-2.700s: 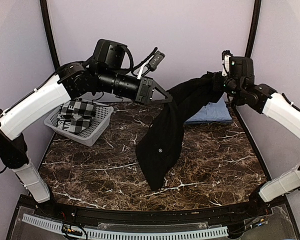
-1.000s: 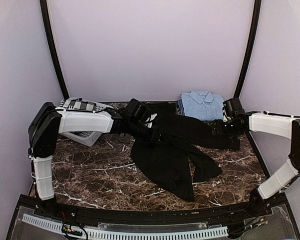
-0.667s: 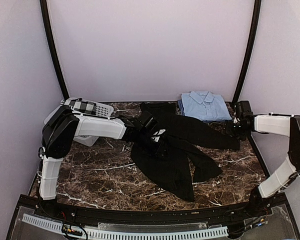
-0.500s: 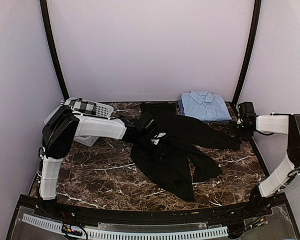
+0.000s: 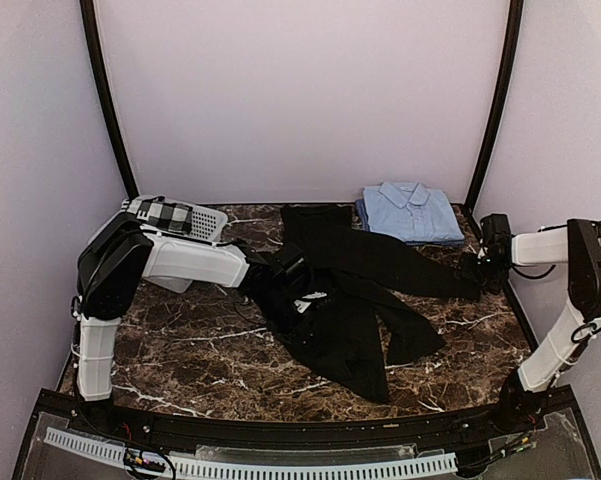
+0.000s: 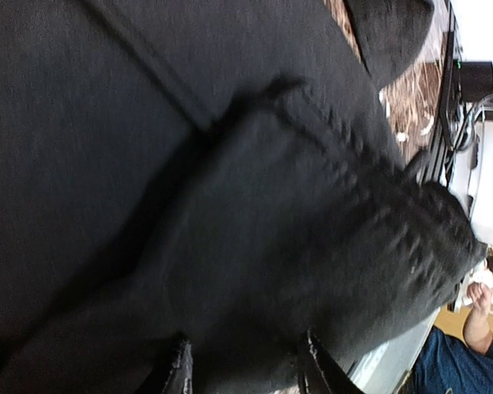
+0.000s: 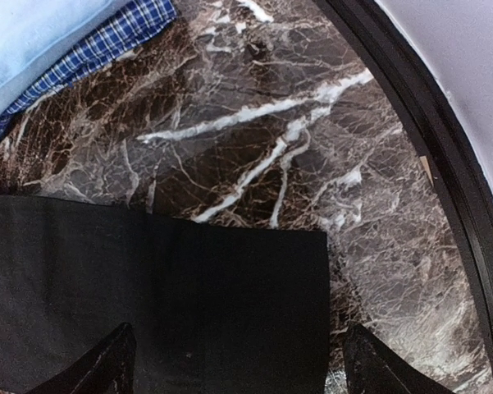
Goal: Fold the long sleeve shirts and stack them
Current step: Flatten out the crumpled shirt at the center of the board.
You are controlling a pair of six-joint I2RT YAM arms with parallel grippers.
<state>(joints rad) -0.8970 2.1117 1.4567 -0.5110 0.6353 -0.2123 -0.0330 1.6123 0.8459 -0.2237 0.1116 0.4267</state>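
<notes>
Black shirt crumpled mid-table; blue shirt folded, far-right corner.

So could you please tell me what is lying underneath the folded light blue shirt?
A blue checked cloth peeks out beneath the light blue shirt, on the marble table. How far it extends underneath is hidden.

No readable text, label, brand, number or sign in any view. Plain black cloth shirt: no print or tag visible. Folded light blue collared shirt: plain. Grey plastic basket holds black-and-white checked cloth, pattern only. Dark brown marble-patterned tabletop: veining only, no markings.
</notes>
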